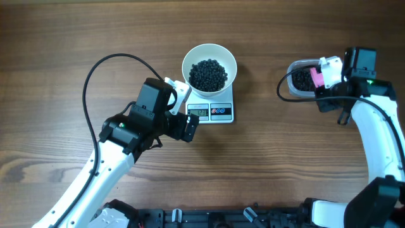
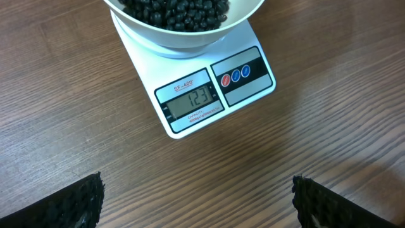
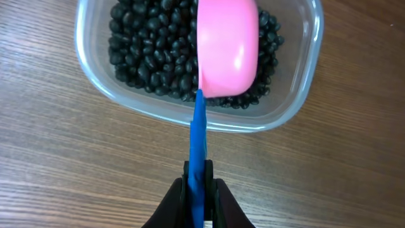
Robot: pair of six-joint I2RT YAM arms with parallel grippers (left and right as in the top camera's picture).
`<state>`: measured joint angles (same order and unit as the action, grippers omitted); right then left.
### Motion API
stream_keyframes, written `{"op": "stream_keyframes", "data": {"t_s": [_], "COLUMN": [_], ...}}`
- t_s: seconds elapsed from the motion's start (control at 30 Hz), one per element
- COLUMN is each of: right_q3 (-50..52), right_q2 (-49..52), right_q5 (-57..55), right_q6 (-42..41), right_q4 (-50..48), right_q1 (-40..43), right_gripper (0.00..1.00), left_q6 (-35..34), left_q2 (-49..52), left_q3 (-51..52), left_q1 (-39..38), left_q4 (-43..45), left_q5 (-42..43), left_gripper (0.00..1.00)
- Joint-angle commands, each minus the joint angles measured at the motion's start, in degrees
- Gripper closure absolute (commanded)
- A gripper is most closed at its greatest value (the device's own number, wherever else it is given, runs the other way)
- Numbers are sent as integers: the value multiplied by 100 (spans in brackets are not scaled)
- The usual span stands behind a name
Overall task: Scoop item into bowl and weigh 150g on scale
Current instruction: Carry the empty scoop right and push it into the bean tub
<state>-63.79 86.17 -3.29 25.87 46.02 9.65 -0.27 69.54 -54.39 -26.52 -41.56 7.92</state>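
Beans (image 1: 208, 74) in the white bowl (image 1: 190, 58) on the scale (image 1: 223, 112), and my scoop (image 1: 316, 77) at the tub (image 1: 293, 83).
From above, my left gripper (image 1: 186, 109) is spread wide just beside the scale's front left corner, and bare table (image 1: 266, 164) lies open in front of it. My right gripper (image 1: 326, 75) is far off at the right, over the tub's edge. In my left wrist view, the scale shows 123, the bowl hangs a little over the scale's sides, and my two black fingers (image 2: 69, 206) sit wide apart at the bottom corners with empty wood between them. In my right wrist view, my right gripper is pressed tight on the blue handle (image 3: 199, 145). The handle crosses the tub's near wall, and the pink scoop sits over more beans by that wall.
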Motion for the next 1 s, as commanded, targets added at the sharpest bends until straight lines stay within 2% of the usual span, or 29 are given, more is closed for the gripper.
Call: {"op": "stream_keyframes", "data": {"t_s": [0.0,0.23,0.63,0.97], "right_q3": [-107,-101,-101,-101], "right_q2": [256,428,437,437], "right_q5": [-107,1235,2107,2293], "right_q6": [87,-166,-361,-507], "right_q4": [-31,-28,151,280], "right_q1": [7,7,9,9], "right_gripper": [96,96,96,96], "left_q6": [-15,-15,-15,-15], "left_q2": [24,24,24,24], "left_q3": [-107,-107,-107,-107], "left_q1": [-26,-26,-26,-26], "left_q4": [15,15,15,15], "left_q5": [-50,-48,-48,-50], "left_gripper": [0,0,0,0]}}
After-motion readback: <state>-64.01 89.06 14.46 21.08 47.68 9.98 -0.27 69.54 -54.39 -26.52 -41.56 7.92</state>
